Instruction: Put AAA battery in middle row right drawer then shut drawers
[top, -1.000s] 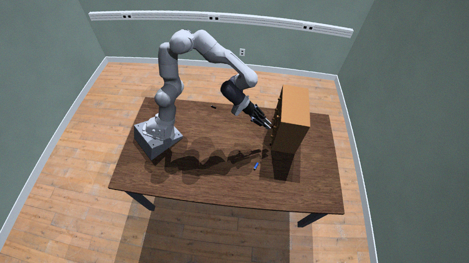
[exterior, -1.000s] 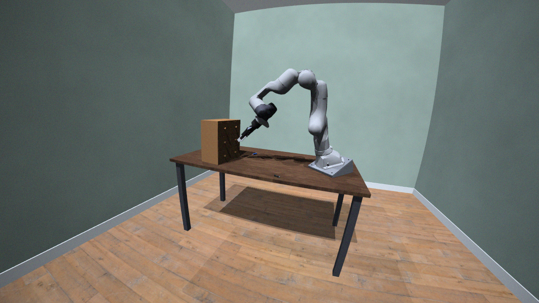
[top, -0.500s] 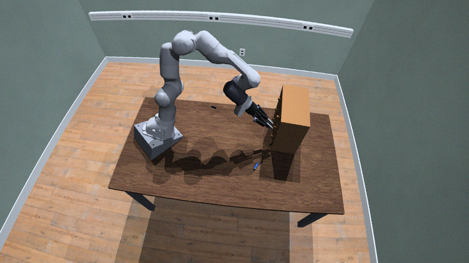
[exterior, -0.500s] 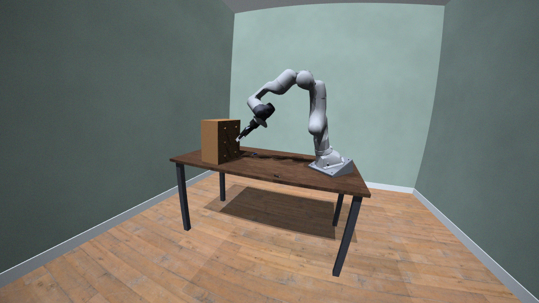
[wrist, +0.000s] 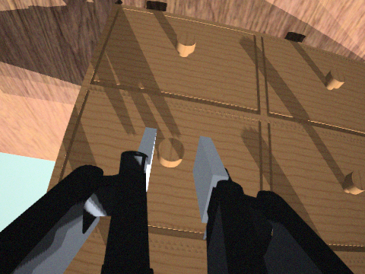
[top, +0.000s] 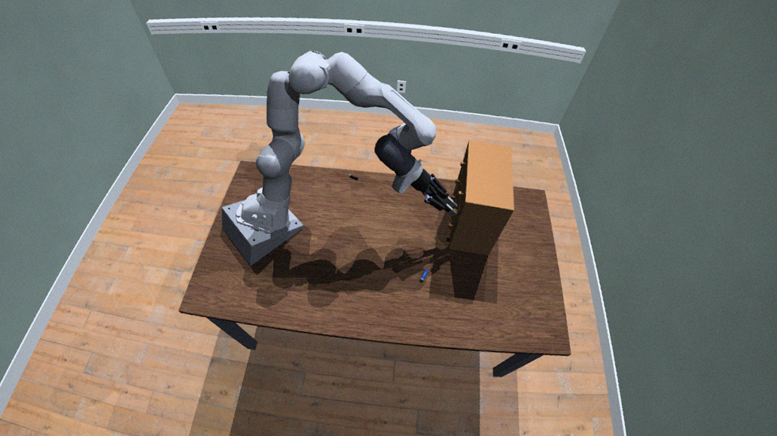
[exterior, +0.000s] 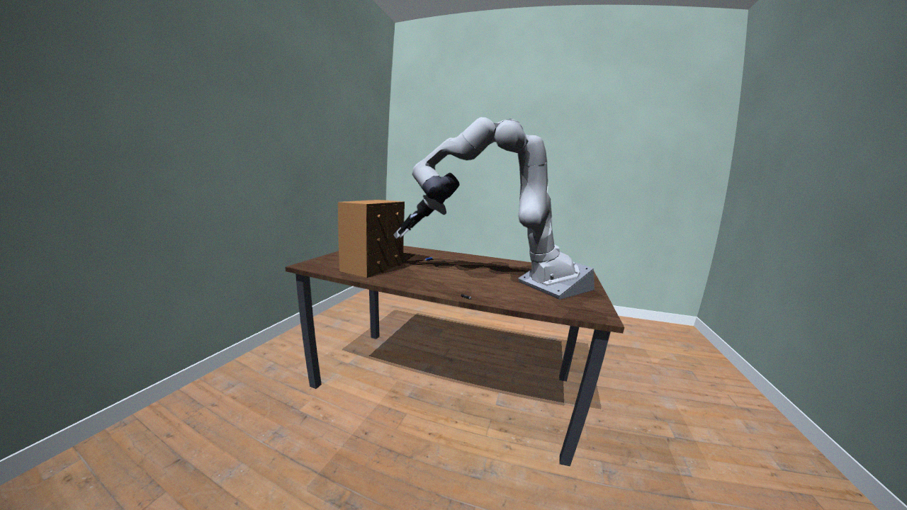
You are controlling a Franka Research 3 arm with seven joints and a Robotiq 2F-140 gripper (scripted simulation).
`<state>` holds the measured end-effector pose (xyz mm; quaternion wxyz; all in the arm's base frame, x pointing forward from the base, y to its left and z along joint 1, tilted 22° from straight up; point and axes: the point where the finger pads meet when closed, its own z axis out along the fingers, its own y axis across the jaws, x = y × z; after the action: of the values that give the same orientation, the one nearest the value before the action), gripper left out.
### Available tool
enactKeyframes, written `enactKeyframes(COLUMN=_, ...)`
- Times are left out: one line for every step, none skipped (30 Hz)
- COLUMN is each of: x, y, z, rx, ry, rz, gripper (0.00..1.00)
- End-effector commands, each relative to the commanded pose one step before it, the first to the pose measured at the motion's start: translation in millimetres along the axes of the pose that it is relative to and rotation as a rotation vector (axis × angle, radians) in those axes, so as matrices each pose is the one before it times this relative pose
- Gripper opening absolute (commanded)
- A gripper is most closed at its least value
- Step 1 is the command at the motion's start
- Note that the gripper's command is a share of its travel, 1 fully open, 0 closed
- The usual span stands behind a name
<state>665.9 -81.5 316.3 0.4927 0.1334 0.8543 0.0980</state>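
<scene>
The brown wooden chest (top: 489,176) (exterior: 352,241) stands upright, and its visible drawers look shut. The wrist view shows it upside down. My gripper (top: 454,207) (exterior: 398,234) (wrist: 175,151) is partly open and empty at the chest front. The round knob (wrist: 169,155) of the right middle-row drawer (wrist: 232,137) appears between my fingers, with a gap on each side; how deep the fingertips reach around it is unclear. A small black cylinder (top: 353,176) (exterior: 465,296) and a blue cylinder (top: 424,275) (exterior: 429,258) lie on the table. They are too small to tell which is the AAA battery.
The table (top: 330,310) (exterior: 507,304) carries the chest and the arm's base. A bottom-row knob (wrist: 186,45) and the left column's middle knob (wrist: 354,183) stick out near my fingers. The blue cylinder lies in front of the chest, beyond its right side; the black one lies near the opposite table edge.
</scene>
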Motion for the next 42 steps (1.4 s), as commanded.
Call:
enactKeyframes(x=-2.01, y=-1.97, z=0.51, rx=0.00453, ry=0.00114, rz=0.01062, gripper=0.28)
enactKeyframes(x=-0.03, y=0.0, z=0.03, rx=0.0, ry=0.0, rz=0.0, gripper=0.28)
enactKeyframes(x=-0.01, y=0.0, z=0.01, rx=0.0, ry=0.0, rz=0.0, gripper=0.28)
enactKeyframes(x=0.0, y=0.0, z=0.0, rx=0.0, ry=0.0, rz=0.0, gripper=0.28)
enactKeyframes(x=0.0, y=0.0, z=0.0, rx=0.0, ry=0.0, rz=0.0, gripper=0.28)
enactKeyframes(x=0.0, y=0.0, z=0.0, rx=0.0, ry=0.0, rz=0.0, gripper=0.28)
enactKeyframes(x=0.0, y=0.0, z=0.0, rx=0.0, ry=0.0, rz=0.0, gripper=0.28)
enactKeyframes(x=0.0, y=0.0, z=0.0, rx=0.0, ry=0.0, rz=0.0, gripper=0.28)
enactKeyframes(x=0.0, y=0.0, z=0.0, rx=0.0, ry=0.0, rz=0.0, gripper=0.28)
enactKeyframes(x=0.0, y=0.0, z=0.0, rx=0.0, ry=0.0, rz=0.0, gripper=0.28)
enactKeyframes(x=0.0, y=0.0, z=0.0, rx=0.0, ry=0.0, rz=0.0, gripper=0.28)
enactKeyframes(x=0.0, y=0.0, z=0.0, rx=0.0, ry=0.0, rz=0.0, gripper=0.28)
enactKeyframes(x=0.0, y=0.0, z=0.0, rx=0.0, ry=0.0, rz=0.0, gripper=0.28)
enactKeyframes(x=0.0, y=0.0, z=0.0, rx=0.0, ry=0.0, rz=0.0, gripper=0.28)
enactKeyframes(x=0.0, y=0.0, z=0.0, rx=0.0, ry=0.0, rz=0.0, gripper=0.28)
enactKeyframes(x=0.0, y=0.0, z=0.0, rx=0.0, ry=0.0, rz=0.0, gripper=0.28)
enactKeyframes(x=0.0, y=0.0, z=0.0, rx=0.0, ry=0.0, rz=0.0, gripper=0.28)
enactKeyframes(x=0.0, y=0.0, z=0.0, rx=0.0, ry=0.0, rz=0.0, gripper=0.28)
enactKeyframes(x=0.0, y=0.0, z=0.0, rx=0.0, ry=0.0, rz=0.0, gripper=0.28)
enactKeyframes(x=0.0, y=0.0, z=0.0, rx=0.0, ry=0.0, rz=0.0, gripper=0.28)
enactKeyframes(x=0.0, y=0.0, z=0.0, rx=0.0, ry=0.0, rz=0.0, gripper=0.28)
enactKeyframes(x=0.0, y=0.0, z=0.0, rx=0.0, ry=0.0, rz=0.0, gripper=0.28)
enactKeyframes(x=0.0, y=0.0, z=0.0, rx=0.0, ry=0.0, rz=0.0, gripper=0.28)
enactKeyframes(x=0.0, y=0.0, z=0.0, rx=0.0, ry=0.0, rz=0.0, gripper=0.17)
enactKeyframes(x=0.0, y=0.0, z=0.0, rx=0.0, ry=0.0, rz=0.0, gripper=0.17)
enactKeyframes(x=0.0, y=0.0, z=0.0, rx=0.0, ry=0.0, rz=0.0, gripper=0.17)
enactKeyframes(x=0.0, y=0.0, z=0.0, rx=0.0, ry=0.0, rz=0.0, gripper=0.17)
enactKeyframes(x=0.0, y=0.0, z=0.0, rx=0.0, ry=0.0, rz=0.0, gripper=0.17)
enactKeyframes(x=0.0, y=0.0, z=0.0, rx=0.0, ry=0.0, rz=0.0, gripper=0.17)
enactKeyframes(x=0.0, y=0.0, z=0.0, rx=0.0, ry=0.0, rz=0.0, gripper=0.17)
enactKeyframes(x=0.0, y=0.0, z=0.0, rx=0.0, ry=0.0, rz=0.0, gripper=0.17)
enactKeyframes(x=0.0, y=0.0, z=0.0, rx=0.0, ry=0.0, rz=0.0, gripper=0.17)
enactKeyframes(x=0.0, y=0.0, z=0.0, rx=0.0, ry=0.0, rz=0.0, gripper=0.17)
enactKeyframes(x=0.0, y=0.0, z=0.0, rx=0.0, ry=0.0, rz=0.0, gripper=0.17)
enactKeyframes(x=0.0, y=0.0, z=0.0, rx=0.0, ry=0.0, rz=0.0, gripper=0.17)
enactKeyframes(x=0.0, y=0.0, z=0.0, rx=0.0, ry=0.0, rz=0.0, gripper=0.17)
enactKeyframes(x=0.0, y=0.0, z=0.0, rx=0.0, ry=0.0, rz=0.0, gripper=0.17)
enactKeyframes(x=0.0, y=0.0, z=0.0, rx=0.0, ry=0.0, rz=0.0, gripper=0.17)
enactKeyframes(x=0.0, y=0.0, z=0.0, rx=0.0, ry=0.0, rz=0.0, gripper=0.17)
enactKeyframes(x=0.0, y=0.0, z=0.0, rx=0.0, ry=0.0, rz=0.0, gripper=0.17)
enactKeyframes(x=0.0, y=0.0, z=0.0, rx=0.0, ry=0.0, rz=0.0, gripper=0.17)
enactKeyframes(x=0.0, y=0.0, z=0.0, rx=0.0, ry=0.0, rz=0.0, gripper=0.17)
